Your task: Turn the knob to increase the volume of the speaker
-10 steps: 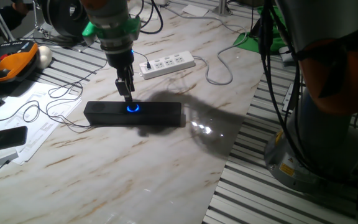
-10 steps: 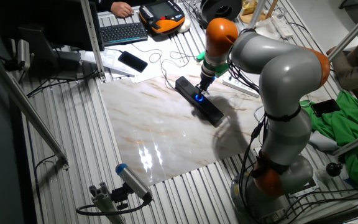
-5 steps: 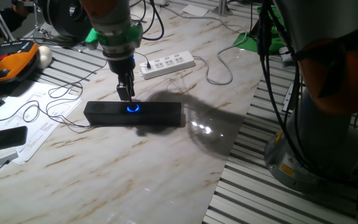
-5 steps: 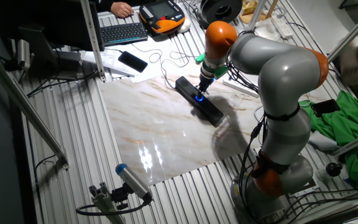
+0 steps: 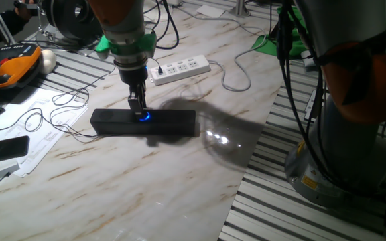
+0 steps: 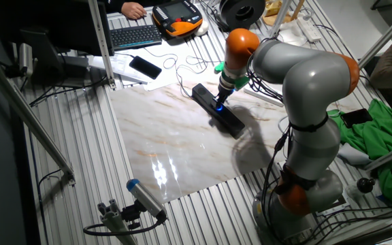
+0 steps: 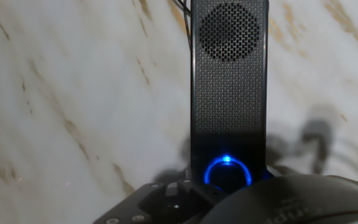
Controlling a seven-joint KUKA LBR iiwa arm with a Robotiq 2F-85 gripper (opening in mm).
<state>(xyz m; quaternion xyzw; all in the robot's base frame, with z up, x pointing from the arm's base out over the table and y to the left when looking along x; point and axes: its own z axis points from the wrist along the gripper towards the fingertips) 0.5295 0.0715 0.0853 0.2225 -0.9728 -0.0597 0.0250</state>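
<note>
The speaker (image 5: 143, 124) is a long black bar lying on the marble table top, and it also shows in the other fixed view (image 6: 218, 110) and in the hand view (image 7: 229, 93). Its knob (image 5: 143, 116) glows blue at the bar's middle (image 6: 217, 105) (image 7: 227, 173). My gripper (image 5: 138, 108) points straight down with its tips right at the knob, just behind the blue ring (image 6: 220, 100). The fingers stand about half open. I cannot tell whether they touch or grip the knob. In the hand view only dark, blurred gripper parts show below the ring.
A white power strip (image 5: 179, 68) with a cable lies behind the speaker. Thin cables (image 5: 52, 110) and papers (image 5: 29, 140) lie to the left, with a flat black device (image 5: 2, 148) on them. An orange pendant (image 5: 19, 67) sits at the far left. The arm's base (image 5: 354, 100) stands at the right.
My gripper has come down, from just above the speaker to the knob. The speaker has not moved.
</note>
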